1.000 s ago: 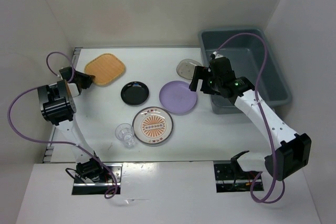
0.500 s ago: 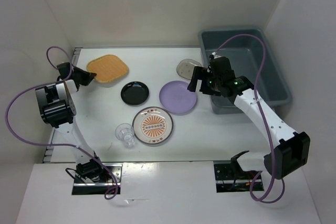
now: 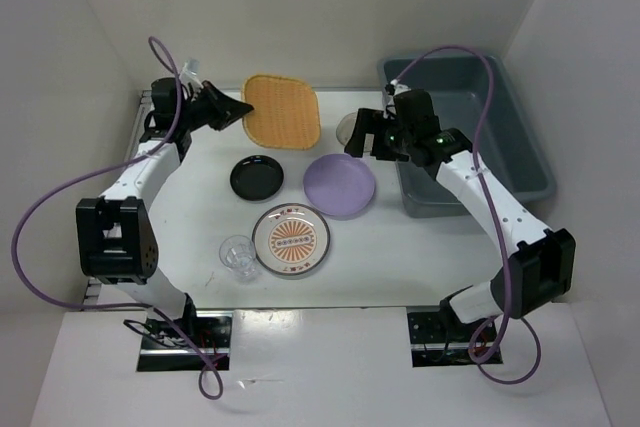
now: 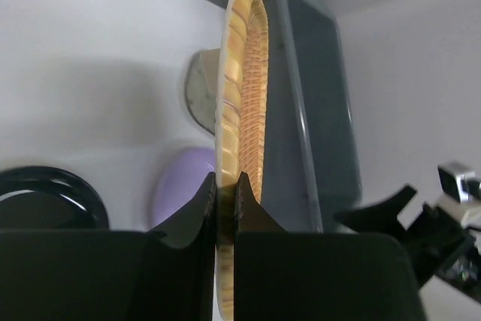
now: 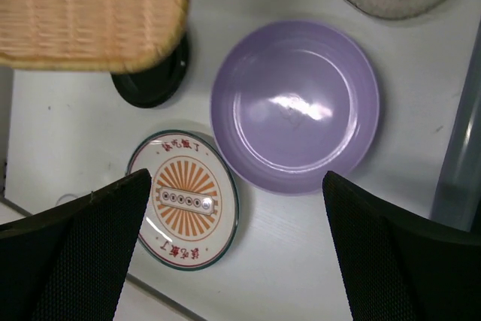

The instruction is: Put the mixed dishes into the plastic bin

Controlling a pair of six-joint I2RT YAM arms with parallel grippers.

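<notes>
My left gripper is shut on the rim of the tan plate and holds it in the air over the back of the table, edge-on in the left wrist view. My right gripper is open and empty above the lavender plate, which shows in the right wrist view. The small smoky dish lies behind it, partly hidden by the gripper. The black dish, the sunburst plate and the clear glass cup sit on the table. The grey-blue plastic bin stands at the right.
White walls close in the table at the back and on both sides. The bin's near wall runs close to the right of the lavender plate. The right arm shows at the right of the left wrist view.
My left arm has swung from the far left toward the back middle, lifting the tan plate off the table. My right gripper has shifted slightly left and back.
</notes>
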